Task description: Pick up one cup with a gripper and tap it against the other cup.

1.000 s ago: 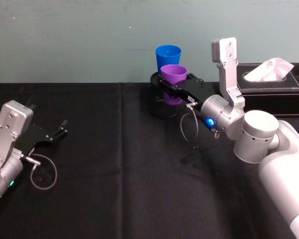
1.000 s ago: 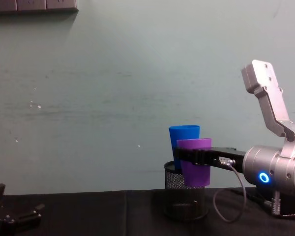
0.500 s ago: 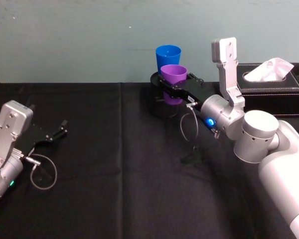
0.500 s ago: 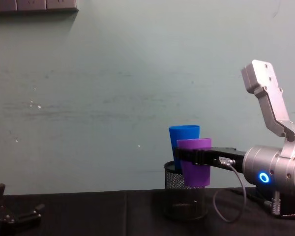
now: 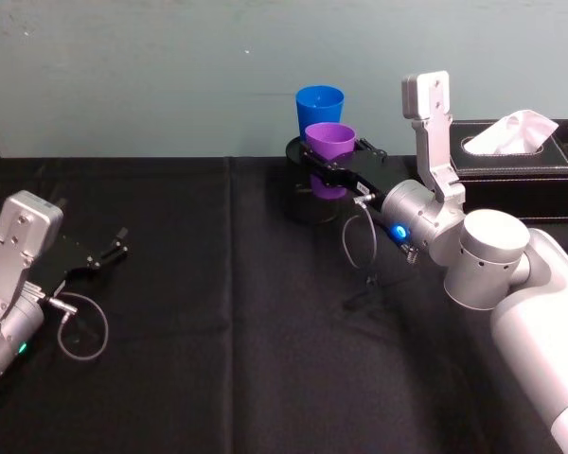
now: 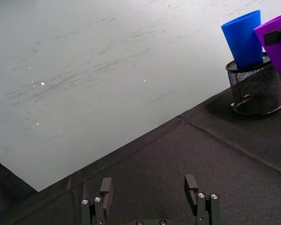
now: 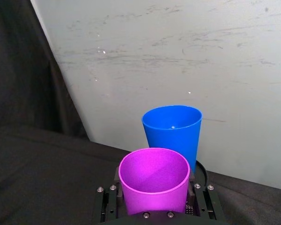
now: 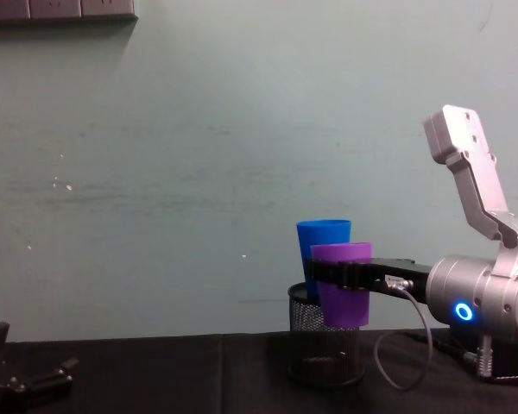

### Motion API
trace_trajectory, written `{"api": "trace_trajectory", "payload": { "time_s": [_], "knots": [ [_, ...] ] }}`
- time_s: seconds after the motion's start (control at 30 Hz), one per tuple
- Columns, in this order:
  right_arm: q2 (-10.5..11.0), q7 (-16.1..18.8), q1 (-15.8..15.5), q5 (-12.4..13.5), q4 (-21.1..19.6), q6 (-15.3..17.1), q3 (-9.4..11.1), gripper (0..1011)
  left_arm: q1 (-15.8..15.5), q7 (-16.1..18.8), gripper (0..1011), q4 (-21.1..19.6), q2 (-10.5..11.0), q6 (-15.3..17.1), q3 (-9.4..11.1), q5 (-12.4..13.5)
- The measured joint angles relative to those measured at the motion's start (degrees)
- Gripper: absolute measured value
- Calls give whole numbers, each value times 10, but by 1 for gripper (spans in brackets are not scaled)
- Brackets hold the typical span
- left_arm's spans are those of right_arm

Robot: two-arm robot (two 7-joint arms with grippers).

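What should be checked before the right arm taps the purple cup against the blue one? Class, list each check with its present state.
1. Grip: the right gripper clamps the purple cup from both sides, upright. Ok.
2. Target: the blue cup stands upright on the mesh pen holder. Ok.
3. Gap between the cups: they overlap in the chest view and sit close in the right wrist view. Cannot tell whether they touch.
4. Left gripper: open, low at the far left, away from the cups. Ok.
5. Tissue box: to the right, behind the arm, off the path. Ok.
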Motion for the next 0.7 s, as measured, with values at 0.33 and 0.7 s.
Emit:
{"api": "trace_trajectory", "payload": {
  "time_s": [0.33,0.7],
  "knots": [
    [0,0,0,0,0,0,0,733,0,0,1000,0,0,0,0,0],
    [0,0,0,0,0,0,0,733,0,0,1000,0,0,0,0,0]
  ]
}}
